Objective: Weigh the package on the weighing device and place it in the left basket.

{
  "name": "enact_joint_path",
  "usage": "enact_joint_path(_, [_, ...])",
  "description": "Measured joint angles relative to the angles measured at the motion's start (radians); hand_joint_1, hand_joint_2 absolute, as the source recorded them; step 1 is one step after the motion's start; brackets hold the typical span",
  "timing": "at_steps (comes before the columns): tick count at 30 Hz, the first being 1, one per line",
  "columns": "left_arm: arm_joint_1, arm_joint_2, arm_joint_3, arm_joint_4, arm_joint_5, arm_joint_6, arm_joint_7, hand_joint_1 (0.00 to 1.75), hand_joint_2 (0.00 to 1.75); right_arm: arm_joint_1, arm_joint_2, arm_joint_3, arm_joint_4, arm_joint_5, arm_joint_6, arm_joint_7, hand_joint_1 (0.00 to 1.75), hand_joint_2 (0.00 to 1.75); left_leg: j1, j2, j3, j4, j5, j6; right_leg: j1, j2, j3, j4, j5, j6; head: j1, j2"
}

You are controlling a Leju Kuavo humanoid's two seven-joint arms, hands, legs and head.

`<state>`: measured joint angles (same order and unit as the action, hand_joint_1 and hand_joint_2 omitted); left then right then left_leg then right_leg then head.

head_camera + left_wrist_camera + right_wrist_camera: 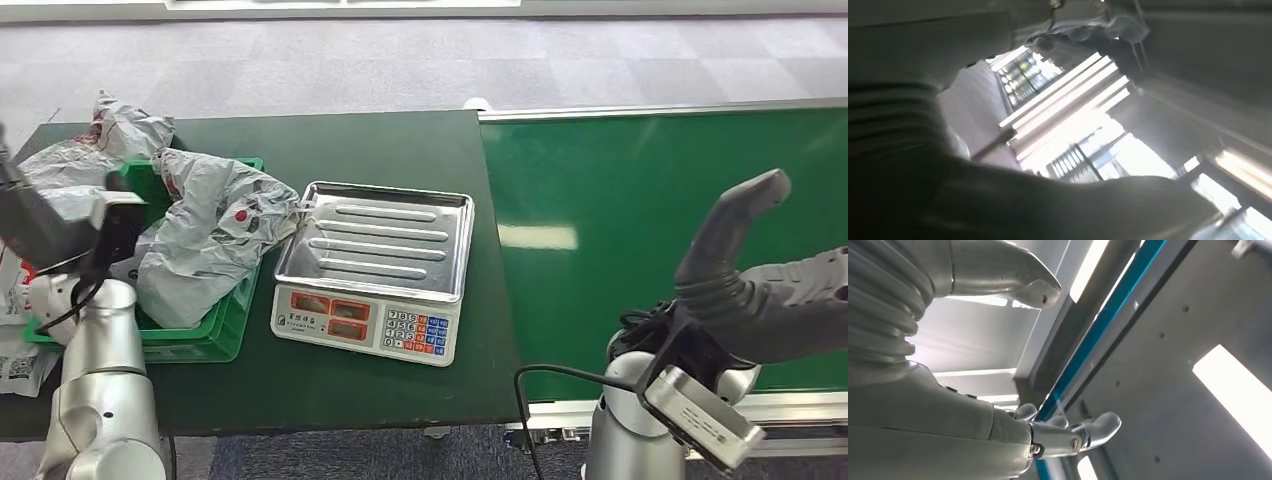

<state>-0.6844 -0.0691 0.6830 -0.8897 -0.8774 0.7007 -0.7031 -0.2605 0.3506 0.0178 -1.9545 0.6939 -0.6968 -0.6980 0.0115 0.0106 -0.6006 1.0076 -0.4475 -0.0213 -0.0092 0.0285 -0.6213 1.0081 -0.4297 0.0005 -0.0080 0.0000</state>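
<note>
Grey and crumpled, the package (215, 235) lies slumped across the green basket (225, 325) at the left end of the dark green bench (380, 390), one corner reaching the steel tray of the weighing device (375, 270) just beside it. More grey bags (110, 135) are heaped behind the basket. The left hand (45, 225) sits at the basket's near-left edge, cut off by the frame; whether its fingers hold anything or how far they spread cannot be told, and its wrist view is dark and blurred, with grey plastic near it. The right hand (770, 295) hovers over the green conveyor (660, 200), fingers (1098, 427) apart and holding nothing, thumb raised.
</note>
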Motion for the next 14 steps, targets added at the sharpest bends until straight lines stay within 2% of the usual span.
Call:
enact_joint_path(1, [-0.006, -0.023, 0.092, -0.029, 0.043, 0.0, -0.058, 0.0, 0.0, 0.0, 0.0, 0.0, 0.001, 0.0, 0.0, 0.0, 0.0, 1.75, 0.0, 0.003, 0.002, 0.0, -0.001, 0.0, -0.001, 0.003, 0.0, 0.0, 0.0, 0.0, -0.001, 0.0])
enact_joint_path(2, [-0.009, -0.042, 0.162, -0.053, 0.063, 0.0, -0.055, 0.0, 0.0, 0.001, 0.0, 0.0, 0.001, 0.0, -0.001, 0.0, 0.0, 1.75, 0.0, 0.003, 0.003, 0.0, -0.001, 0.0, -0.001, 0.003, 0.001, 0.0, -0.001, 0.0, -0.002, 0.0])
enact_joint_path(4, [-0.007, -0.073, 0.239, -0.092, 0.111, 0.0, -0.031, 0.0, 0.0, 0.001, 0.0, 0.0, 0.002, 0.003, -0.001, 0.0, 0.0, 1.75, 0.001, -0.003, 0.001, 0.0, 0.0, 0.0, 0.0, -0.003, 0.002, 0.0, -0.002, 0.0, -0.003, 0.0])
enact_joint_path(6, [0.004, -0.096, 0.249, -0.127, 0.281, -0.002, -0.012, 0.0, 0.0, 0.0, 0.0, 0.0, 0.003, 0.006, -0.001, 0.0, 0.0, 1.75, 0.002, -0.01, 0.001, 0.0, 0.001, 0.0, 0.002, -0.01, 0.003, 0.0, -0.003, 0.0, -0.003, 0.0])
enact_joint_path(9, [0.052, -0.127, 0.16, -0.214, 0.697, -0.06, -0.001, 0.0, 0.0, -0.001, 0.0, -0.001, 0.011, 0.021, 0.0, 0.005, 0.0, 1.75, 0.002, -0.012, 0.0, 0.0, 0.002, -0.001, 0.002, -0.012, 0.004, 0.0, -0.004, 0.0, -0.003, 0.0])
enact_joint_path(11, [0.101, -0.161, 0.049, -0.327, 0.906, -0.154, 0.0, 0.0, 0.87, -0.002, 0.0, -0.001, 0.02, 0.038, 0.0, 0.014, 0.0, 1.75, 0.002, -0.014, 0.0, 0.0, 0.002, 0.0, 0.002, -0.013, 0.005, 0.0, -0.004, 0.0, -0.003, 0.0])
enact_joint_path(13, [0.161, -0.198, -0.069, -0.465, 1.029, -0.229, -0.001, 0.0, 1.75, -0.002, 0.0, -0.002, 0.031, 0.04, 0.0, 0.017, 0.0, 1.75, 0.002, -0.017, -0.001, 0.0, 0.002, 0.001, 0.002, -0.015, 0.005, 0.0, -0.004, 0.0, -0.003, 0.0])
enact_joint_path(14, [0.178, -0.206, -0.096, -0.5, 1.052, -0.242, -0.001, 0.0, 1.75, -0.002, 0.0, -0.002, 0.034, 0.038, 0.001, 0.017, 0.0, 1.75, 0.001, -0.017, -0.001, 0.0, 0.002, 0.001, 0.002, -0.016, 0.005, 0.0, -0.004, 0.001, -0.003, 0.0])
